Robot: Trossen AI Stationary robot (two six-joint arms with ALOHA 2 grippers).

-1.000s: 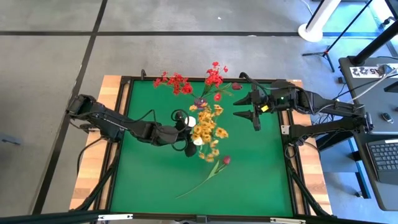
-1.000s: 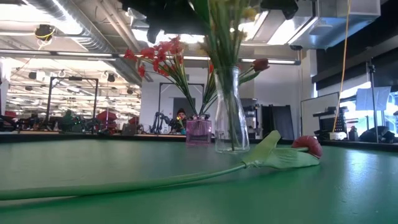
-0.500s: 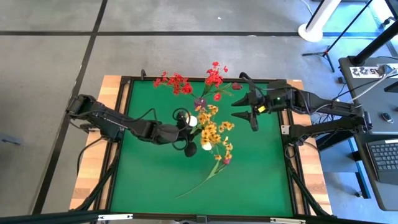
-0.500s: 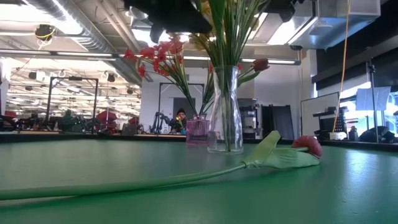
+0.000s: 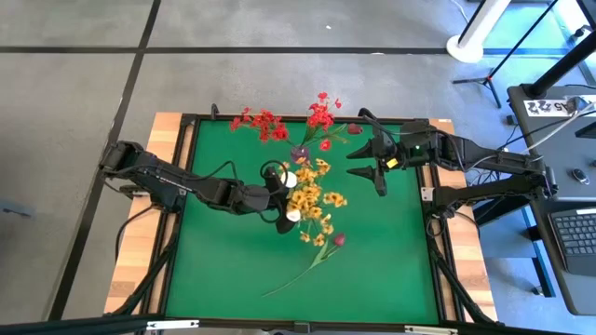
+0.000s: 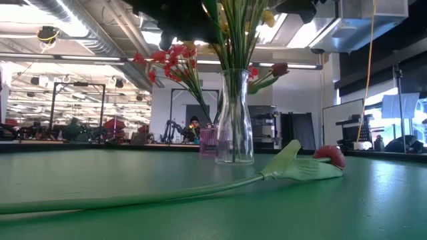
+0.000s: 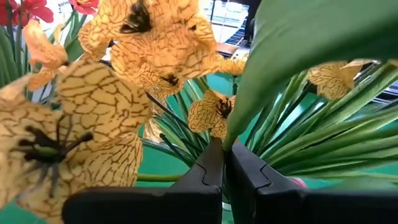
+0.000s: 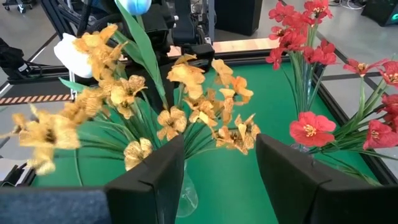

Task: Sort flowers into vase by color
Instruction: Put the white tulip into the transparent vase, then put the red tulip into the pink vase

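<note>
Looking from the left side of the green bench (image 5: 223, 270), the left pincer (image 5: 285, 198) is at the middle, its fingers pressed together on the green leaf or stalk of a white tulip (image 5: 312, 200). In the left wrist view the big veined blossoms fill much of the left half, so the exact stalk between the fingers is hard to make out. The white tulip bud (image 5: 290, 180) shows just beside this pincer in the high view.

These yellow-orange flowers stand in a clear glass vase (image 6: 234, 127) at the bench middle. From above the blossoms hide the vase fully. In the low view the vase body is plain, but the blossoms and both arms are cut off by the upper edge.

A dark magenta tulip (image 5: 338, 239) lies flat on the bench, near the front and beside the bouquet, its long stalk running to the front left. It is in no container.

At the far edge the red flowers (image 5: 319, 114) stand in a small pink vase (image 6: 212, 139), partly hidden behind the clear one in the low view. They share no container with the yellow-orange flowers.

Further right, the right pincer (image 5: 368, 163) hangs above the bench near the bouquet, its fingers apart and holding nothing.
</note>
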